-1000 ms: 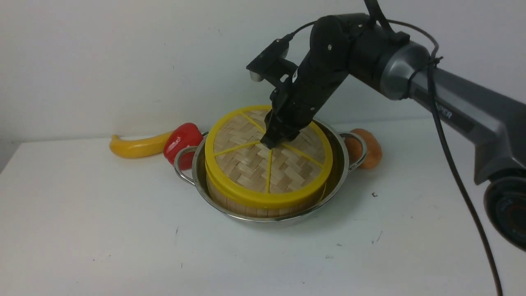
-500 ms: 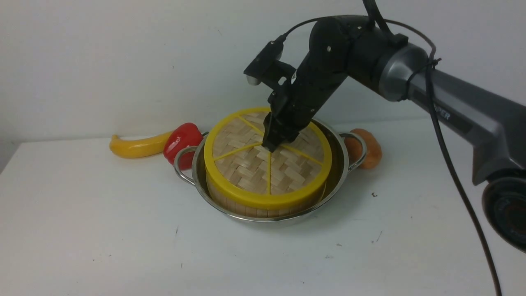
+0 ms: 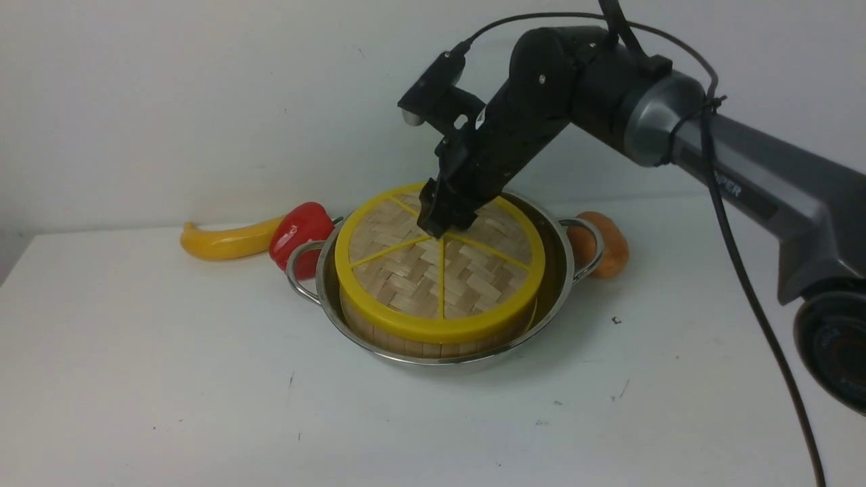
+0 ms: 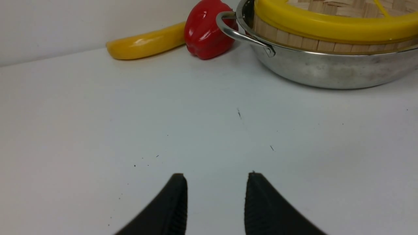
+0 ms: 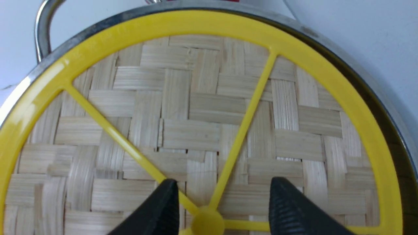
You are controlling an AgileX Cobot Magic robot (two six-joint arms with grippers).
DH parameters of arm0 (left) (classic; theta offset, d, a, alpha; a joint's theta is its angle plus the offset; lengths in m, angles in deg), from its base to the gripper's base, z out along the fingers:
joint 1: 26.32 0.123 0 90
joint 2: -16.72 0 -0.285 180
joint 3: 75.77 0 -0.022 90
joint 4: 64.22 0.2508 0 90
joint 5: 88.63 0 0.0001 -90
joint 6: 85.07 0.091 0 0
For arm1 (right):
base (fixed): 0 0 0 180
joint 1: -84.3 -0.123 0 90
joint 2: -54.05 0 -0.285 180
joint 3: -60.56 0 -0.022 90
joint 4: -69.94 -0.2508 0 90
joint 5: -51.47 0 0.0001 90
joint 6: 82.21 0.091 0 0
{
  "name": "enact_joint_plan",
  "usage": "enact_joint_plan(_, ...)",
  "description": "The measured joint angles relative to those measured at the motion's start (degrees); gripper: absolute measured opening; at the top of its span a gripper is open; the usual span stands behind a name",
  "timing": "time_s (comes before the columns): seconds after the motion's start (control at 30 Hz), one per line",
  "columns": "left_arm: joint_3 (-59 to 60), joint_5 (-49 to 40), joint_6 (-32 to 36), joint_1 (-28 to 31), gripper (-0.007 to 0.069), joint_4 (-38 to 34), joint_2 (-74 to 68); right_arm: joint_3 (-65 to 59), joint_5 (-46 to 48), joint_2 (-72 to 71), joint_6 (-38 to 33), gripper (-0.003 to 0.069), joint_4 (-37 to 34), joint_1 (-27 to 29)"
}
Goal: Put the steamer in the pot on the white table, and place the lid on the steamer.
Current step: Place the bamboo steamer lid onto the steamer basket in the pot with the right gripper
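The steel pot stands on the white table with the bamboo steamer inside it. The woven lid lies flat on the steamer, its yellow rim level. My right gripper hangs just above the lid's centre. In the right wrist view this gripper is open, its fingers on either side of the yellow knob and apart from it. My left gripper is open and empty, low over bare table short of the pot; the front view does not show it.
A yellow banana-shaped fruit and a red pepper lie against the pot's left handle. An orange-brown round item sits behind the right handle. A white wall runs along the table's far edge.
My right gripper has opened off the lid's knob and risen a little. The lid, slightly tilted before, now rests level on the steamer. The left gripper has not moved.
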Motion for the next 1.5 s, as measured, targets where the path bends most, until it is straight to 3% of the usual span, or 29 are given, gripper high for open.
enact_joint_plan(0.37, 0.0, 0.0, 0.0, 0.0, 0.0241, 0.0, 0.0, 0.0, 3.56, 0.0, 1.44, 0.032, 2.67, 0.0)
enact_joint_plan(0.77, 0.0, 0.0, 0.0, 0.0, 0.0241, 0.0, 0.0, 0.0, -7.18, 0.1, 1.44, 0.0241, 4.1, -0.55)
enact_joint_plan(1.5, 0.0, 0.0, 0.05, 0.0, 0.0241, 0.0, 0.0, 0.53, -0.14, 1.75, 2.78, 0.0242, 3.12, -0.72)
